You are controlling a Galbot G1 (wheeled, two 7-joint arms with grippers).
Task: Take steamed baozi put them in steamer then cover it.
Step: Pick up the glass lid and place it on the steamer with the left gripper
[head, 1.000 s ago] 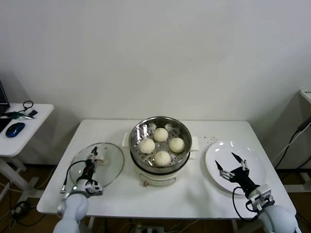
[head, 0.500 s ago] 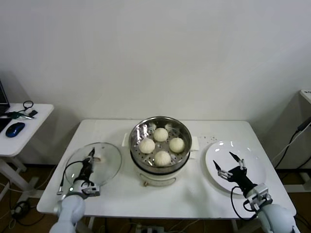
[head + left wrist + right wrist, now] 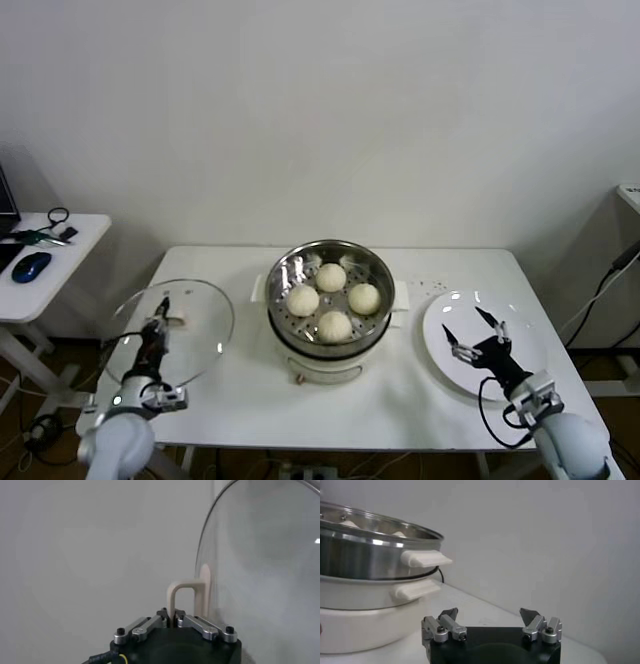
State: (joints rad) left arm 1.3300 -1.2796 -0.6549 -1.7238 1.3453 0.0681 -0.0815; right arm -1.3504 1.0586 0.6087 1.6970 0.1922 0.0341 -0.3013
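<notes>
Several cream-white baozi [image 3: 333,293] sit on the perforated tray inside the shiny steel steamer [image 3: 283,270] at the table's middle. The steamer also shows in the right wrist view [image 3: 370,550]. My left gripper [image 3: 157,331] is shut on the cream handle [image 3: 181,597] of the round glass lid [image 3: 190,335] and holds the lid tilted up above the table's left edge. The lid also shows in the left wrist view [image 3: 265,570]. My right gripper [image 3: 477,334] is open and empty over the white plate [image 3: 525,340].
The white plate on the right bears nothing. A side table [image 3: 60,265] at the far left carries a blue mouse [image 3: 31,266] and cables. The white table's [image 3: 440,400] front edge runs close to both arms.
My left gripper has lifted the glass lid off the table and moved it to the left, tilting it up. My right gripper has hardly moved.
</notes>
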